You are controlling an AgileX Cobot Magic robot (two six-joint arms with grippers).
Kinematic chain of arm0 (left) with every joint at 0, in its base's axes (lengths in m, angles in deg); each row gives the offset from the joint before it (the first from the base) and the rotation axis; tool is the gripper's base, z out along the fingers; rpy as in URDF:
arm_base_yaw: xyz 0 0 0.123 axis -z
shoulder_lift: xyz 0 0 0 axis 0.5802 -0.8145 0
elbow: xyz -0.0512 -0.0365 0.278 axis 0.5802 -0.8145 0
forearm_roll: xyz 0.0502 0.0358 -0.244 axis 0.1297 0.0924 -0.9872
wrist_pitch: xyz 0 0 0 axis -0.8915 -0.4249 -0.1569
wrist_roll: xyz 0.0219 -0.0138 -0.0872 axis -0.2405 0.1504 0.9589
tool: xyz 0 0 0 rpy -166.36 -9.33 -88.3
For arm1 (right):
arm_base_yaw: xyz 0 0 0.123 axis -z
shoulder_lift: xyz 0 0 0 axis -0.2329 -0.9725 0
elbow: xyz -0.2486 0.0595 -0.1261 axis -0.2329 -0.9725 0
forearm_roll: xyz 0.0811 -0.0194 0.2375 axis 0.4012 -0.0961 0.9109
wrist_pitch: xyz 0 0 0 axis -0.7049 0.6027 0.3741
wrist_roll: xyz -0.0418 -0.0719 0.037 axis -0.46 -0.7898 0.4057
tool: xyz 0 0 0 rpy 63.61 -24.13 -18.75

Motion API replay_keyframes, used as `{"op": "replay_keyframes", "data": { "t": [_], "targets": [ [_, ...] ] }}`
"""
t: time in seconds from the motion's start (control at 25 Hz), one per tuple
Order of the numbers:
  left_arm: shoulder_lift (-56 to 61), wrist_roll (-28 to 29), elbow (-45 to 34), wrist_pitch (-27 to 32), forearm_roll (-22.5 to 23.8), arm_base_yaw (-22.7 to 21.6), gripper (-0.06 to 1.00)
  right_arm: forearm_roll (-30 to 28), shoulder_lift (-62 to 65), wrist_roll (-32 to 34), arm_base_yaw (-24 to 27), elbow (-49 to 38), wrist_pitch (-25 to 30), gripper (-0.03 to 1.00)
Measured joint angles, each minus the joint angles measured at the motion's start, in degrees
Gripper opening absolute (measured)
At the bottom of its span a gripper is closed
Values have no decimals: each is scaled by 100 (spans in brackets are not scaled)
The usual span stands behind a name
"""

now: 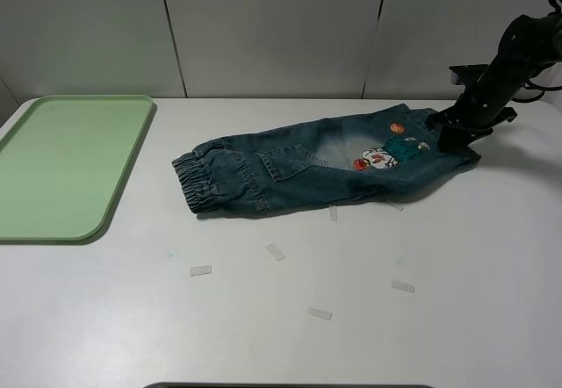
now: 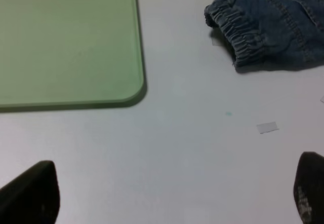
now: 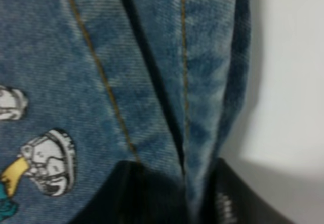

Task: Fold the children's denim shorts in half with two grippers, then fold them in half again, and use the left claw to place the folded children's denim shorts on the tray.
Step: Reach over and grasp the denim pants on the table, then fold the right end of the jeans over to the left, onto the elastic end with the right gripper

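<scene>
**Shorts flat on desk, right end effector pinching the right end, left one idle**

- Tray [image 1: 75, 164]: pale green, far left of the white desk [image 1: 263, 335], nothing on it. Well apart from the shorts.
- Left end effector [image 2: 169, 196]: seen only in its own wrist view. Fingertips [image 2: 30, 193] spread wide with bare desk between them, holding nothing. It sits on the near side of the tray's corner, with the gathered waistband farther off to the right.
- Children's denim shorts [image 1: 325, 164]: lying mid-desk, stretched left to right and running slightly farther toward the right. Elastic waistband [image 1: 195, 184] at the left end, pocket [image 1: 290, 161] in the middle, cartoon patch [image 1: 386, 153] face up near the right end.
- Tape scraps [image 1: 276, 251]: several small pale bits scattered on the desk near side of the shorts.
- Right end effector [image 1: 457, 129]: down on the right end of the shorts, just right of the patch. The wrist view shows the black fingers [image 3: 136, 193] clamped on a fold of the denim edge.
</scene>
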Motion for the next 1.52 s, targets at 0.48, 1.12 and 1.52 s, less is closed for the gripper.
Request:
{"op": "replay_keyframes", "data": {
  "t": [0.48,1.12,1.52],
  "targets": [
    [0,0,0,0,0,0,91,87,39,-60,-24,6,55,3],
    [0,0,0,-5,-12,0,91,-1343,946,720,-29,-111,485,3],
    [0,0,0,-5,-12,0,91,-1911,1749,1021,-29,-111,785,3]
  ]
}}
